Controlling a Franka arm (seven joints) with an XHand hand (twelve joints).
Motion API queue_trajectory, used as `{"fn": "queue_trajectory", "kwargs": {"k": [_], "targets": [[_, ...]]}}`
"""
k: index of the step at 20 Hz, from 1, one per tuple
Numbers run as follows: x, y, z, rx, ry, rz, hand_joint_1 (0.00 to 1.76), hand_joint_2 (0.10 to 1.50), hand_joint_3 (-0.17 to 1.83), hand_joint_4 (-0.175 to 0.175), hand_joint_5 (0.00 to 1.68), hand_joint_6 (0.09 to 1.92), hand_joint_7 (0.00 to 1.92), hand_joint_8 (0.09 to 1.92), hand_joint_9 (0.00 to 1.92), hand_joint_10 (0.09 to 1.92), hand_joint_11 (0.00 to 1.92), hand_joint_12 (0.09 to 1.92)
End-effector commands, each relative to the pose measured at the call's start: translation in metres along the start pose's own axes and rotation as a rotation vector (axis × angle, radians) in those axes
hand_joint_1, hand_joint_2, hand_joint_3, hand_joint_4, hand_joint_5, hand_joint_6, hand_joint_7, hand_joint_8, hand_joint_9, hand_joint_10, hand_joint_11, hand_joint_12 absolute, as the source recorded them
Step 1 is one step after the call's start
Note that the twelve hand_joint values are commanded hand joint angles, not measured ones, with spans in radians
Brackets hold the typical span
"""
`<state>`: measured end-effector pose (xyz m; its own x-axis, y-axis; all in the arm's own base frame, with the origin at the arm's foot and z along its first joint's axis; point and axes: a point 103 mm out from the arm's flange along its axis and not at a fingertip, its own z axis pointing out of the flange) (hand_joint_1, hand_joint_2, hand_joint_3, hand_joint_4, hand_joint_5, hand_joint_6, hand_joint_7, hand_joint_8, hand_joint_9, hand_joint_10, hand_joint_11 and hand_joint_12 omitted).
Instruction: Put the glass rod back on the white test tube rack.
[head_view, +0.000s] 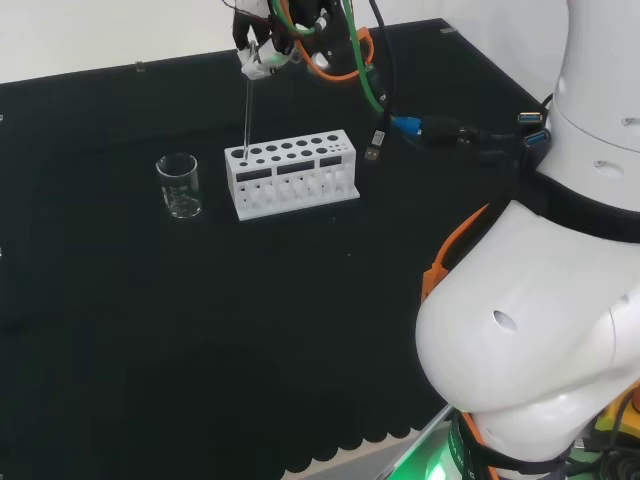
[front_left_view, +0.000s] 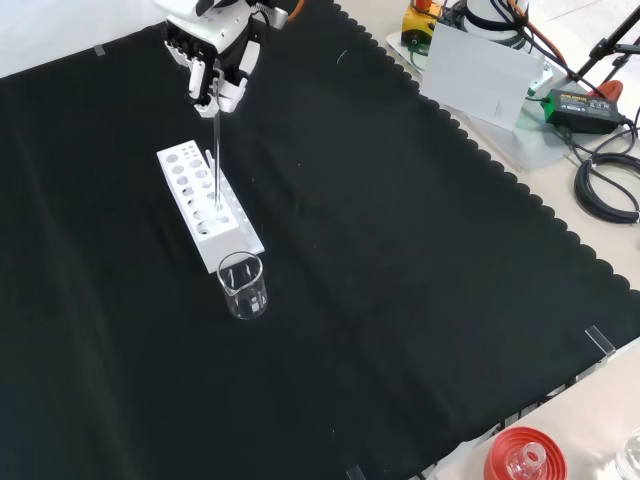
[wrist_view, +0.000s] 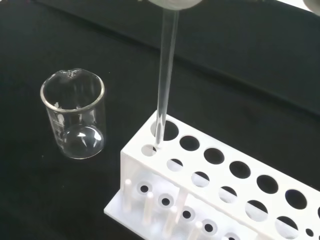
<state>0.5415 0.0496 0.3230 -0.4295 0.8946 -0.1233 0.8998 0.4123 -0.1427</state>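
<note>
Pretty much there: the robot hand (front_left_view: 215, 62) has its fingers pinched on the top of the glass rod (head_view: 247, 115), tip still at the rim of an end hole of the white test tube rack (head_view: 292, 172) nearest the beaker (head_view: 179, 186), so lining up, lowering and letting go remain.

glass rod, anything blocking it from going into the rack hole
Nothing visible does. The hand holds the glass rod upright, its tip at a hole at the end of the white test tube rack nearest the beaker, which stands apart beside it.
</note>
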Motion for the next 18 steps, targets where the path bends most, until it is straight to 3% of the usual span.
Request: {"fn": "queue_trajectory", "kwargs": {"k": [1, 18], "targets": [[-0.001, 0.002, -0.008, 0.012, -0.021, 0.018, 1.2, 1.12, -0.17, -0.175, 1.16, 0.75, 1.69, 0.61, 1.92, 0.33, 1.78, 0.58], [0.014, 0.005, -0.007, 0.005, -0.02, 0.0, 1.2, 1.12, -0.17, -0.175, 1.16, 0.75, 1.69, 0.61, 1.92, 0.33, 1.78, 0.58]]}}
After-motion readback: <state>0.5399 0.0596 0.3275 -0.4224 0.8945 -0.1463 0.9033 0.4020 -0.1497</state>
